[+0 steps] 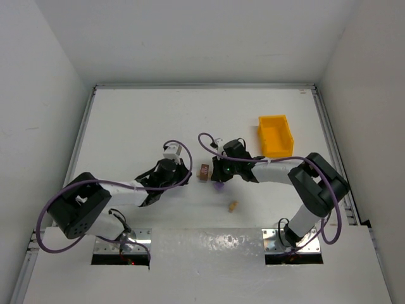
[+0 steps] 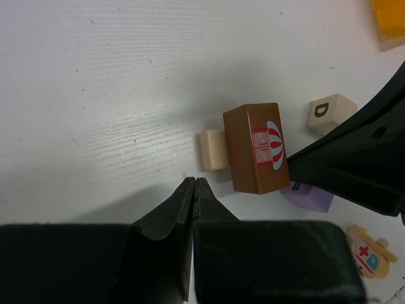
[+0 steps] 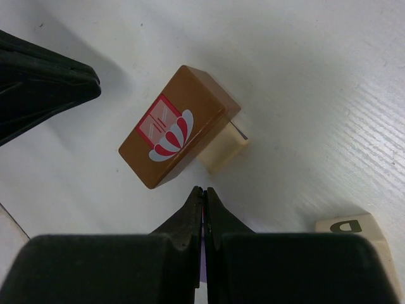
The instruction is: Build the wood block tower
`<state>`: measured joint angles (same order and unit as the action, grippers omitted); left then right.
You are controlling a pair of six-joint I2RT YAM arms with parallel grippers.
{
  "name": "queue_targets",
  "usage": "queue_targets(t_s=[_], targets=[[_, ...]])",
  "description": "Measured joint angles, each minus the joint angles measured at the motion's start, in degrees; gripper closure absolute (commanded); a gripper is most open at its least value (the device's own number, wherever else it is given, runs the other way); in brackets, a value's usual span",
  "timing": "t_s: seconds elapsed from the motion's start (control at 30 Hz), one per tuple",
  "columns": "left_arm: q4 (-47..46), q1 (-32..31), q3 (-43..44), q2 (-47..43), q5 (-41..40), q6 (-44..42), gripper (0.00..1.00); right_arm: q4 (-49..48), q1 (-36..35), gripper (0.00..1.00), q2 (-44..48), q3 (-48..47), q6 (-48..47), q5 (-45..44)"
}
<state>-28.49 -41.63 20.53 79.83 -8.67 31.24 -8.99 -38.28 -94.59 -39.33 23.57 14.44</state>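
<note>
Left gripper [image 2: 193, 185] and right gripper [image 3: 203, 192] are pinched together, empty; just ahead, a brown block [image 3: 179, 125] apparently tops a tan block [image 3: 224, 149].

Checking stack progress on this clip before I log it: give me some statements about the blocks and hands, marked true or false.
1. The brown block rests on a pale tan block. True.
2. The left hand is shut on the brown block. False: it is shut on nothing, and the block lies beyond its tips.
3. A pale block marked D lies apart from the brown block. True.
4. The purple block sits atop the brown block. False: it lies on the table beside it.
5. The right hand is open. False: its fingers are shut together.
</note>
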Motion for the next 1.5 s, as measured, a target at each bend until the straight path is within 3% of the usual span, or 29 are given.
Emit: queue_targets(t_s=[0.47,1.5], targets=[[-0.92,-0.70,2.73,6.97,-0.50,-0.79,1.00,-2.78,0.00,1.00,-3.56,0.00,1.09,1.97],[-3.43,-1.20,3.87,10.69,0.92,-0.79,1.00,-4.76,0.44,1.00,-4.48,0.00,2.21,0.17]])
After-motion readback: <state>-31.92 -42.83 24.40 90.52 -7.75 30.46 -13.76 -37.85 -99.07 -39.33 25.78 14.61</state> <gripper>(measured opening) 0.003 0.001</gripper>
